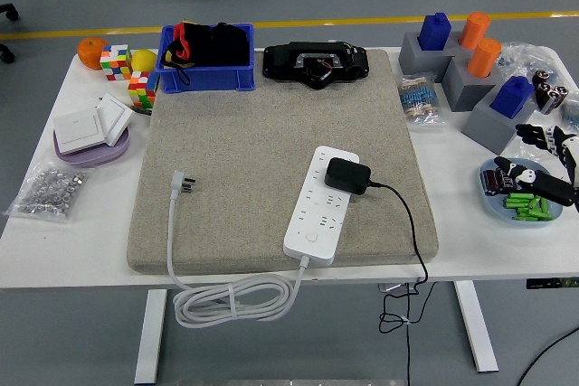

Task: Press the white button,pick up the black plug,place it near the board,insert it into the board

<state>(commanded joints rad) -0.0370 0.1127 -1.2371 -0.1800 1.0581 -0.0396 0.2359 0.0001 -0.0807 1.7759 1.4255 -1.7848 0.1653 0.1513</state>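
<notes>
A white power strip (319, 201) lies on the grey felt mat (262, 133), right of centre, with its white button (310, 235) near its front end. The black plug (346, 175) sits on the strip's right side, its black cable (409, 223) running off the table's front edge. My right hand (539, 162) hovers at the far right edge above a blue dish, fingers spread, holding nothing, well to the right of the plug. My left hand is out of view.
The strip's white cord and plug (184, 184) lie at the mat's left front. A blue bin (206, 58), black device (315, 63), grey blocks with blue and orange pieces (470, 70), blue dish (520, 198), Rubik's cubes (116, 62), switch plates (89, 124) and a bag of nuts (50, 189) surround the mat.
</notes>
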